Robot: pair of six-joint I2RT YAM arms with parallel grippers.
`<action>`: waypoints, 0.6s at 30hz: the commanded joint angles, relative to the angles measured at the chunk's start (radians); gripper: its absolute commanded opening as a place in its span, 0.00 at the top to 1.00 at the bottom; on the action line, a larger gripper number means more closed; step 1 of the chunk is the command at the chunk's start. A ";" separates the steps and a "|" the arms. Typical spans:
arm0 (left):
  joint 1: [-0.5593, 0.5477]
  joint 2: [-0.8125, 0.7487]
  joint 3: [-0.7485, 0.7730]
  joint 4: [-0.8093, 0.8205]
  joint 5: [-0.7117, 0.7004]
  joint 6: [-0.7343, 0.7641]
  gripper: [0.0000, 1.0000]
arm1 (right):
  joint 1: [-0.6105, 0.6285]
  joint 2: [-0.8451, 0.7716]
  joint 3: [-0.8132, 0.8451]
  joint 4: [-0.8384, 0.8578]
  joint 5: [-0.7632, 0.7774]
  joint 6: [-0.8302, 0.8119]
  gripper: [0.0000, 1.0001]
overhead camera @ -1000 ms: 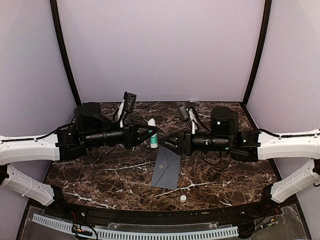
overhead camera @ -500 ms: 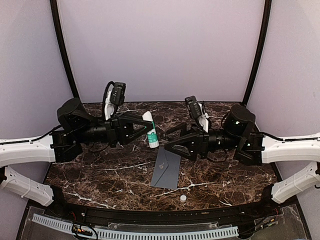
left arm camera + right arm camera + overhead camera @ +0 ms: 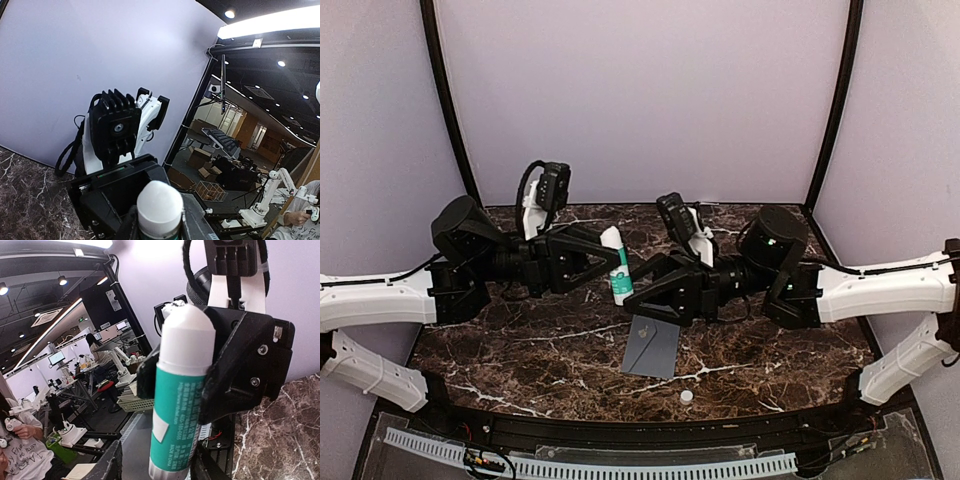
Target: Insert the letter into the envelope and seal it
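While left tool (image 3: pixel 608 258) clamps: white-green glue stick (image 3: pixel 621 285)
Right tool (image 3: pixel 156 462): straddles base, grip unclear
Slate-grey paper envelope (image 3: pixel 653 345): floppy; pinch flap edge

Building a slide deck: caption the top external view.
The left gripper holds a glue stick, the right gripper at its lower end, envelope on the table.

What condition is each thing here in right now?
glue stick: roughly upright, held above the table.
left gripper: shut on the glue stick.
right gripper: jaws astride the stick's lower end; grip unclear.
envelope: flat on the table, far end hidden.
small white round piece: loose on the table.
letter: not visible.
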 commanded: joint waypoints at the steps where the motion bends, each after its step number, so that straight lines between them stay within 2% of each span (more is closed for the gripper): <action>1: -0.007 -0.005 -0.001 0.057 0.022 -0.007 1.00 | 0.011 0.025 0.028 0.100 -0.059 0.034 0.60; 6: -0.007 -0.009 0.000 0.041 0.014 0.001 1.00 | 0.010 0.018 0.023 0.085 -0.059 0.028 0.65; 14: -0.007 -0.019 -0.004 0.023 0.003 0.015 1.00 | 0.010 0.007 0.021 0.051 -0.028 0.012 0.86; 18: -0.008 -0.029 -0.002 -0.053 -0.026 0.058 1.00 | 0.009 -0.014 0.021 -0.019 0.051 -0.020 0.93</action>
